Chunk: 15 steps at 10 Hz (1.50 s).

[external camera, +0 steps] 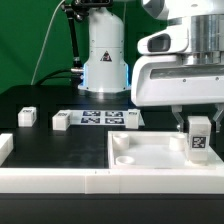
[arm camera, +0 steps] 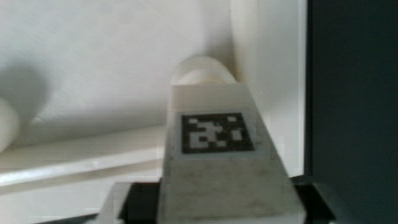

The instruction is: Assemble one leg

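My gripper is shut on a leg, a small white block with a black-and-white tag facing the camera. It holds the leg upright over the corner of the large white tabletop panel at the exterior view's right. In the wrist view the leg runs away from the gripper, its pointed far end at the panel's raised edge. I cannot tell whether the tip touches the panel. Three more legs lie on the black table: one, another and a third.
The marker board lies between the loose legs. A white raised border runs along the front and the exterior view's left. The robot base stands at the back. A round corner socket shows in the panel.
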{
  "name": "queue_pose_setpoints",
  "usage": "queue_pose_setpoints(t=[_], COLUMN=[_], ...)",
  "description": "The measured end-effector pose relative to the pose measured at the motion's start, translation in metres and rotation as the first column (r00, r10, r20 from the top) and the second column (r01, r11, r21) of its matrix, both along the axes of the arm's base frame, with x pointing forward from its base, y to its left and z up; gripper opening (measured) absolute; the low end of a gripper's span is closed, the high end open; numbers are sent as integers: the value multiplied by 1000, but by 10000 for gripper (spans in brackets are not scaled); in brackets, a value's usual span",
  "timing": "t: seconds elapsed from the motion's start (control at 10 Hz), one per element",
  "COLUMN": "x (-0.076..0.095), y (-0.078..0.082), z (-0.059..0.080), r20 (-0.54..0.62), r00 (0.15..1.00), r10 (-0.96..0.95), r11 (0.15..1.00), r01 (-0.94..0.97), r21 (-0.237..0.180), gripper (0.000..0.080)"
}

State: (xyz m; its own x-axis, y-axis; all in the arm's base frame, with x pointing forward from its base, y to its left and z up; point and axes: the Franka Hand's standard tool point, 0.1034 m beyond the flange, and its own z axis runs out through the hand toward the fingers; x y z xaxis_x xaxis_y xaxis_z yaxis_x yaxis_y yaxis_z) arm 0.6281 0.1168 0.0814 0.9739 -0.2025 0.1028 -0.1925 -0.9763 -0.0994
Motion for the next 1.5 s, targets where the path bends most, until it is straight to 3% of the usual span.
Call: queue_pose_setpoints(t=[0.3, 0.7, 0.8, 1.1, 1.2, 1.4, 1.5], x=[-1, -6, -9, -11, -11, -11, -10], y=[-5, -4, 0, 7, 10, 11, 10], z=[0, -2, -4, -5, -4, -5, -4], r20=[6, -97, -140, -200, -239, -229, -217], r00=[951, 717, 603, 468, 349, 404, 457], r10=[-310, -690, -785, -861, -906, -886, -863], r11=[949, 705, 589, 451, 329, 385, 437], r01=[308, 697, 797, 884, 937, 914, 889], r21=[68, 131, 130, 124, 118, 126, 133], gripper=[297, 297, 297, 297, 297, 297, 479])
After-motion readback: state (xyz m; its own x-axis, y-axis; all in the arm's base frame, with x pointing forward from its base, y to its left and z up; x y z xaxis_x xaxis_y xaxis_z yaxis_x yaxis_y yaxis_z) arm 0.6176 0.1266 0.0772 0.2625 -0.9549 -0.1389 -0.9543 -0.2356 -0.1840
